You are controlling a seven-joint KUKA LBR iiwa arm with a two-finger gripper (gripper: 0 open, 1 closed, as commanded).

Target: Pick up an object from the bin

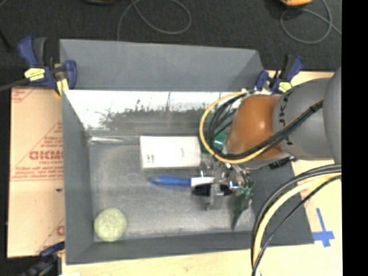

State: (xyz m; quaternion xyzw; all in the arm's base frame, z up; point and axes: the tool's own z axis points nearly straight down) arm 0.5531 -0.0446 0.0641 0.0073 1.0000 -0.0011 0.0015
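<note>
My gripper (214,190) is down inside the grey bin (161,68), a little right of the frame's centre, with my orange-covered wrist and its cables above it. It sits right at the right-hand end of a slim blue pen-like thing (169,181), which lies nearly level across the middle of the bin floor. Whether my hand is spread or pressed together, I cannot tell, nor whether it touches the pen. A white box (171,152) lies just above the pen. A pale green ball (110,223) rests well apart in the lower left corner.
</note>
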